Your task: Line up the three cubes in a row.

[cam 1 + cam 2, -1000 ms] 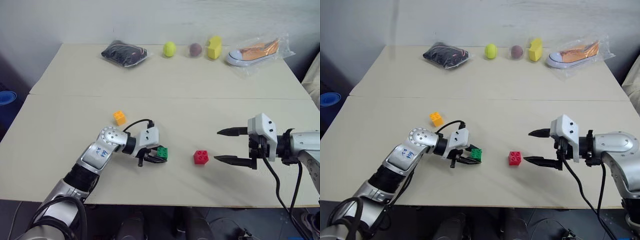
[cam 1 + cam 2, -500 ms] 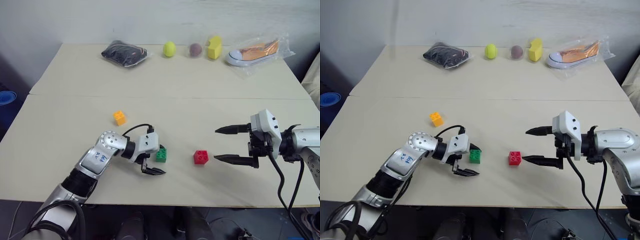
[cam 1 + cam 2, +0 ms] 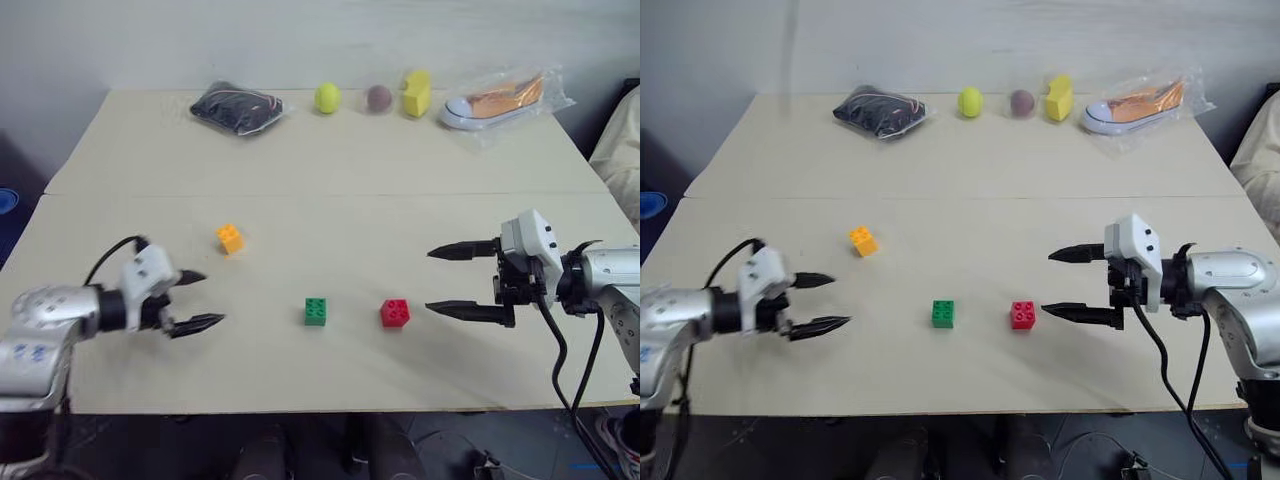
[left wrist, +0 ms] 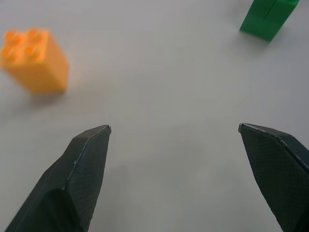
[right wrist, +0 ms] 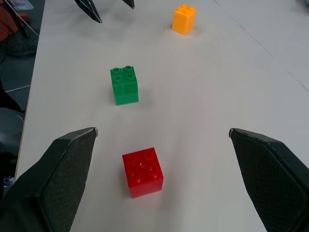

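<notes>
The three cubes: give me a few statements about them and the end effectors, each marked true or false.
1. The green cube sits beside the red cube, apart from it. True.
2. The orange cube stands in line with the other two. False: it lies farther back, off to the left.
3. The left end effector grips the green cube. False: it is open and empty.
4. The right end effector is open, near the red cube. True.
</notes>
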`<state>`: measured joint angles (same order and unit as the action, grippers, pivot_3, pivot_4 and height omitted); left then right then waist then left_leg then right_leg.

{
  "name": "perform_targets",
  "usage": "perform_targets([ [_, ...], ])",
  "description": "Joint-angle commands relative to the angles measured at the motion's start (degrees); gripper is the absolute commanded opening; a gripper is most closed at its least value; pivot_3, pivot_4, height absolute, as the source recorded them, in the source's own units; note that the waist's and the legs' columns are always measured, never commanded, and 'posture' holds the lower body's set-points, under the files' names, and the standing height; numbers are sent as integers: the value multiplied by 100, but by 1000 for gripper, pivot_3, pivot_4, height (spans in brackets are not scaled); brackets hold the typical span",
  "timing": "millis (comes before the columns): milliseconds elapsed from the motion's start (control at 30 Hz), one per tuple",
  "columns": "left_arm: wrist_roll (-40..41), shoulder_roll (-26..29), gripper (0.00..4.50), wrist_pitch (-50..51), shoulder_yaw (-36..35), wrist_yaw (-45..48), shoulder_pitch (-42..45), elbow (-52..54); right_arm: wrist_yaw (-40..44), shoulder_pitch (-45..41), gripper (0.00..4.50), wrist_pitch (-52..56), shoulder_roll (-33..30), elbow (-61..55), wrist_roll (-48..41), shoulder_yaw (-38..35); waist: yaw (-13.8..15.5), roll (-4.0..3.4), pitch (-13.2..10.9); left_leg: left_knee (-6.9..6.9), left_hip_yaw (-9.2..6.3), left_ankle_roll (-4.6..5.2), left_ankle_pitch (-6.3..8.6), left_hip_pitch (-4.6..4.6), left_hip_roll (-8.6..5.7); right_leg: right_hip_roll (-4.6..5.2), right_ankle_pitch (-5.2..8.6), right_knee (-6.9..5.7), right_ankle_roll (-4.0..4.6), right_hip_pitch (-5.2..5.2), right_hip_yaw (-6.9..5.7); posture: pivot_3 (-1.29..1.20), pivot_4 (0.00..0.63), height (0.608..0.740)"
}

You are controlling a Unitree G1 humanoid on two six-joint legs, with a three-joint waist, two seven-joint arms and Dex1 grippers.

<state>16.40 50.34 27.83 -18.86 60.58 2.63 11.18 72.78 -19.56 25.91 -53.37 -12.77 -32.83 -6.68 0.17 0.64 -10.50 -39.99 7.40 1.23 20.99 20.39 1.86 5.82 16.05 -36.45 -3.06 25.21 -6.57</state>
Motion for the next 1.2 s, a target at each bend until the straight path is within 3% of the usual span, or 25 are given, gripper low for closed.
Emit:
perform_targets([
  [33, 49, 188, 4460, -500, -595, -41, -52, -496, -39, -212, 4500, -86, 72, -15, -33, -24, 39, 0, 0, 0, -2, 1, 1, 0, -3, 5, 0, -1, 0, 0, -1, 0, 150, 740],
  [233, -119, 368, 4460, -1041, 173, 269, 1401, -1950, 20, -451, 4500, 44, 121, 25, -96, 40, 117, 0, 0, 0, -10, 4, 6, 7, -11, 19, 0, 0, 0, 0, -16, 0, 150, 740],
  [433, -667, 31, 4460, -1618, 1375, 708, 3290, -3891, -112, -367, 4500, 39, 154, -144, -86, 15, 106, 1, 0, -5, 6, 7, 4, 18, -14, -14, -4, -25, -6, 5, -34, 0, 150, 740],
  [600, -1161, -790, 4460, -2054, 1980, 542, 4741, -5725, -309, -8, 4500, 69, 125, -407, -88, -119, 115, 5, -1, -10, 30, 13, 1, 22, -15, -39, -8, -33, -14, 17, -54, 0, 150, 740],
  [833, -1584, -1349, 4460, -2558, 2225, 146, 5559, -6962, -539, 186, 4500, 142, 140, -590, -121, -222, 71, 10, -4, -9, 32, 17, 0, 22, -15, -35, -11, -32, -19, 19, -47, 0, 150, 740],
  [933, -1693, -1379, 3868, -2677, 2287, 187, 5672, -7202, -593, 212, 4500, 160, 149, -637, -139, -226, 41, 11, -5, -9, 31, 17, 0, 21, -13, -31, -11, -32, -19, 20, -48, 0, 150, 740],
  [1200, -1708, -1339, 1519, -2850, 2286, 557, 5611, -7230, -709, 178, 4500, 79, 253, -522, -40, -106, 41, 16, -7, -10, 29, 17, 0, 22, -14, -29, -11, -32, -19, 20, -49, 0, 150, 740],
])
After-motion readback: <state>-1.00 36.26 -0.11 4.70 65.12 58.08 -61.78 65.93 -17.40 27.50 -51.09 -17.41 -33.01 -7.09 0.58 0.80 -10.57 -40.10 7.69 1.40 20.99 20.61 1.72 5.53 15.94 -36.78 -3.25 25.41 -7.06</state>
